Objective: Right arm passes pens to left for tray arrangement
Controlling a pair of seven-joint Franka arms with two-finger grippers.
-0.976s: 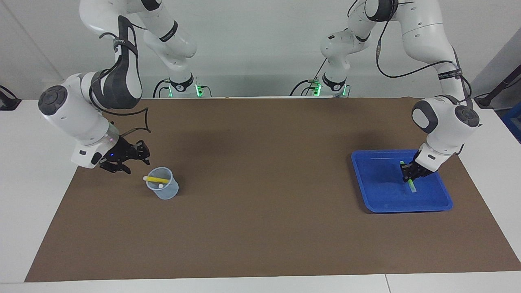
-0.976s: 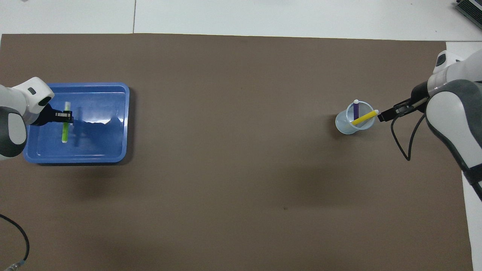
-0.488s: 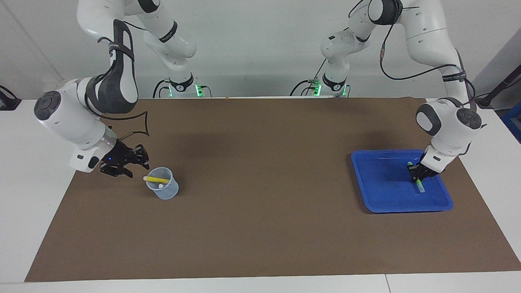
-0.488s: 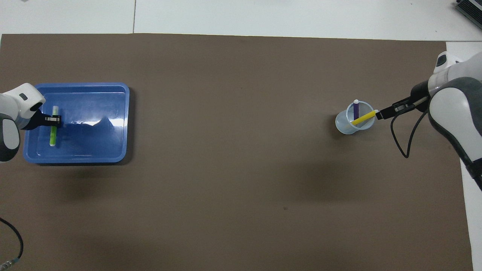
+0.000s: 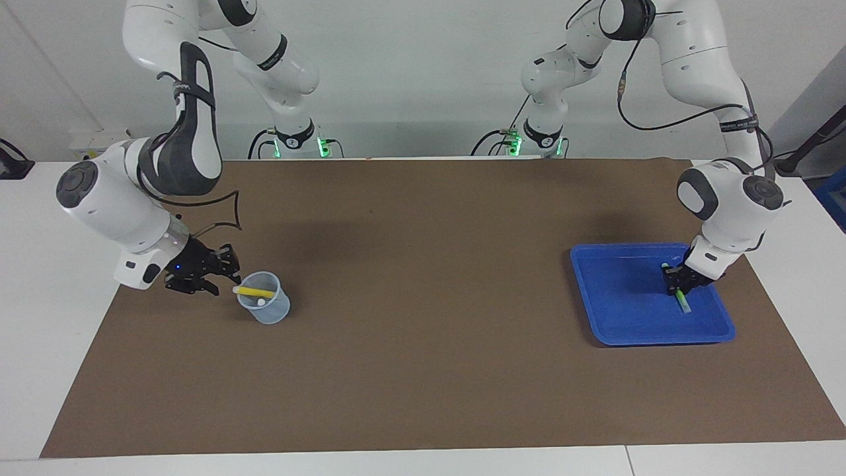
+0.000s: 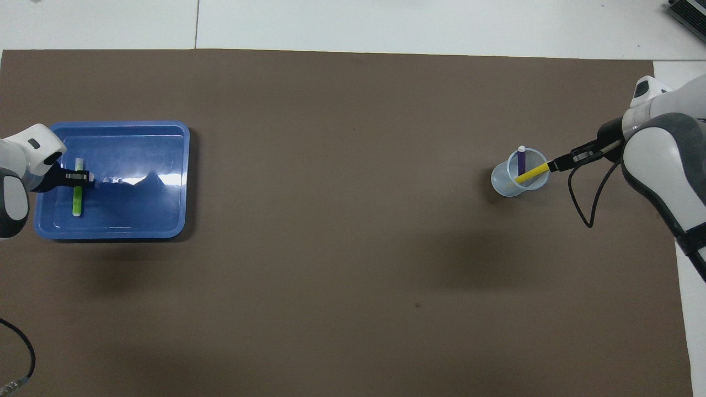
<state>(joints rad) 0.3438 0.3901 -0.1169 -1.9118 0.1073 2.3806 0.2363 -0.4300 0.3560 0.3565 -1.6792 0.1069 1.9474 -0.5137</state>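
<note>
Green pen lower in tray than before.

I am working in a robotics lab. Two white Franka arms are bolted at the top of the facing view, green status lights glowing at their bases, cables trailing down them. A plain brown mat covers a white table, with a bare pale wall across the top of the frame.
</note>
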